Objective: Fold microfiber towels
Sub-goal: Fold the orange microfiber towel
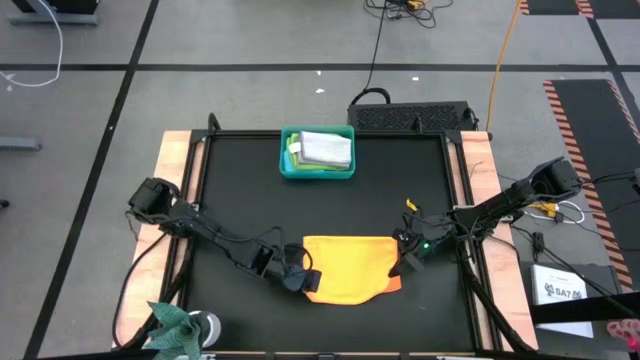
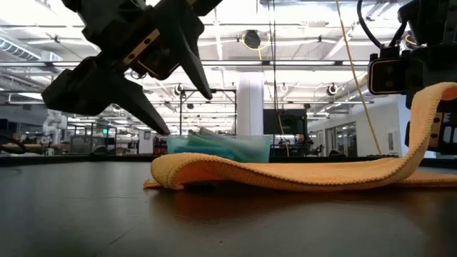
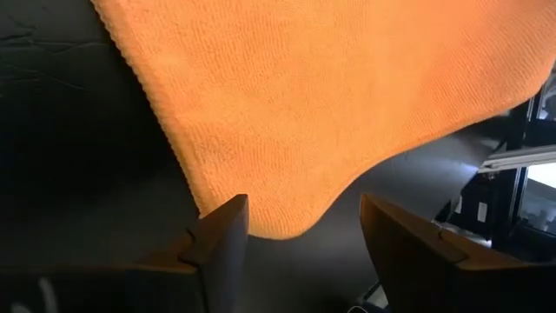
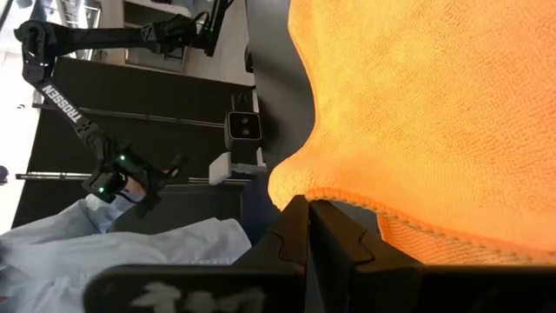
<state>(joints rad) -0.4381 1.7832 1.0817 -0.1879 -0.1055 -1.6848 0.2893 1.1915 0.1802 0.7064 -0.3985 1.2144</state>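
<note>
orange-yellow towel (image 1: 345, 265) | right gripper (image 1: 404, 262) pinching edge | arm (image 4: 74, 109) lettered "TROSSEN"

High view looking straight down on the whole table (image 1: 200, 300), low view sitting at tabletop level facing across into the room, both wrist views hanging close over the orange towel (image 1: 345, 266), every view sharing it.
</note>
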